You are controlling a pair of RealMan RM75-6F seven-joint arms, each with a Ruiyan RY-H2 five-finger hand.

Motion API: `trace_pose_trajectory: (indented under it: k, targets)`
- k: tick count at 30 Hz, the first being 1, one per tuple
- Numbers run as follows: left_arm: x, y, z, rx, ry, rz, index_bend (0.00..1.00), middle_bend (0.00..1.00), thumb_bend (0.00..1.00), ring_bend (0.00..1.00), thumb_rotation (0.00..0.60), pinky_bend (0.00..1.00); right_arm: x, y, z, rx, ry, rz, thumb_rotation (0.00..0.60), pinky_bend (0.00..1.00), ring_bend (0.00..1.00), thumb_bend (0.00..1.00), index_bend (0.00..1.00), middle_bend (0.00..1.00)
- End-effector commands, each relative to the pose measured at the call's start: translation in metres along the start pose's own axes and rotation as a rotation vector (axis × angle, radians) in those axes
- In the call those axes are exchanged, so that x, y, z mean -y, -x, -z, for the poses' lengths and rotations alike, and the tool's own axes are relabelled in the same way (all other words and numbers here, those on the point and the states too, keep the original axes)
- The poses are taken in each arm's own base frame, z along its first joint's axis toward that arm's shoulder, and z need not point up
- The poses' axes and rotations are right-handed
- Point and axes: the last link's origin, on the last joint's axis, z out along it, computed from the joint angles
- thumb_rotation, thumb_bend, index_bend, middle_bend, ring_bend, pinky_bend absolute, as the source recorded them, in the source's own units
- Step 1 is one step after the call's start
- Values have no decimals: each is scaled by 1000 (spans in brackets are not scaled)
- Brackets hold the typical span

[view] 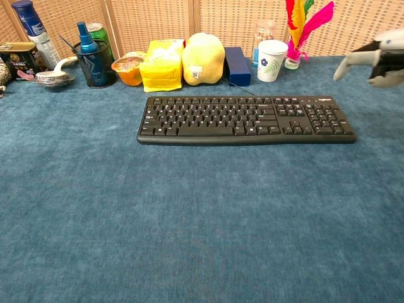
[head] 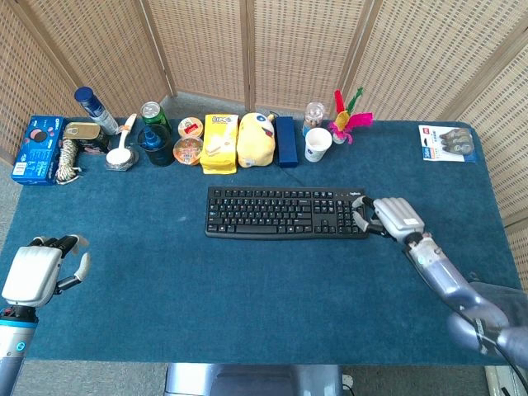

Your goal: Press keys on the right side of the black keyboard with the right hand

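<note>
The black keyboard (head: 286, 213) lies flat in the middle of the blue table, and the chest view shows its number pad end (view: 322, 118). My right hand (head: 388, 216) is at the keyboard's right end, holding nothing, its fingers (head: 361, 213) reaching over the edge of the number pad. In the chest view the right hand (view: 379, 58) hangs above the table, right of the keyboard, fingers pointing left. Whether it touches any key I cannot tell. My left hand (head: 37, 268) is near the table's front left edge, open and empty.
A row of items lines the back behind the keyboard: spray bottle (head: 96, 110), green can (head: 153, 115), yellow pack (head: 219, 142), yellow plush (head: 255, 139), blue box (head: 285, 141), paper cup (head: 318, 144), pink feathers (head: 351, 118). A blister pack (head: 446, 142) lies far right.
</note>
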Motion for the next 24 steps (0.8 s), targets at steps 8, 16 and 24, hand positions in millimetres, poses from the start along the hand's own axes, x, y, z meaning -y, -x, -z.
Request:
trace_pose_trajectory:
  k: [8, 16, 24]
  targets:
    - [-1, -3, -2, 1, 2, -7, 397, 506, 426, 545, 33, 424, 5, 10, -24, 65, 19, 18, 0, 959, 1000, 529, 267, 926]
    - [-1, 1, -7, 20, 3, -2, 397, 506, 427, 545, 32, 424, 22, 36, -25, 154, -14, 80, 0, 959, 1000, 529, 267, 927]
    - [0, 3, -7, 26, 1, -2, 397, 506, 426, 545, 32, 425, 37, 43, -32, 175, -31, 106, 0, 958, 1000, 529, 266, 926]
